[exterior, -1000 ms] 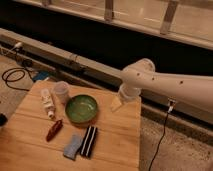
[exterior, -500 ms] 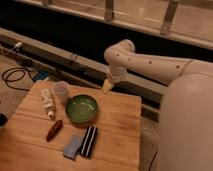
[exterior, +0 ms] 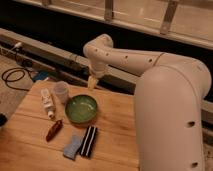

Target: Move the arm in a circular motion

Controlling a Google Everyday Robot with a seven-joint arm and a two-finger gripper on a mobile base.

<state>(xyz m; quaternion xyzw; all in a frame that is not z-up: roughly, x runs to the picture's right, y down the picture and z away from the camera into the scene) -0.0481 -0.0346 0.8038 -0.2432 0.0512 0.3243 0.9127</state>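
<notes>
Where the arm [exterior: 127, 59] bends at its rounded joint and turns downward, the gripper [exterior: 92, 82] shows as a small pale-yellowish tip hanging over the far edge of the wooden table [exterior: 117, 112]. It sits just behind the green bowl [exterior: 81, 109] and beside the clear plastic cup [exterior: 61, 91]. Whether it stands open or closed cannot be told. The arm's thick white segment fills the right foreground. A white tube [exterior: 47, 101] lies left of the bowl, with a reddish-brown object [exterior: 53, 130] nearer the camera. A blue sponge [exterior: 73, 146] lies against a black striped bar [exterior: 89, 141]. A black cable [exterior: 12, 77] coils on the floor at left.
</notes>
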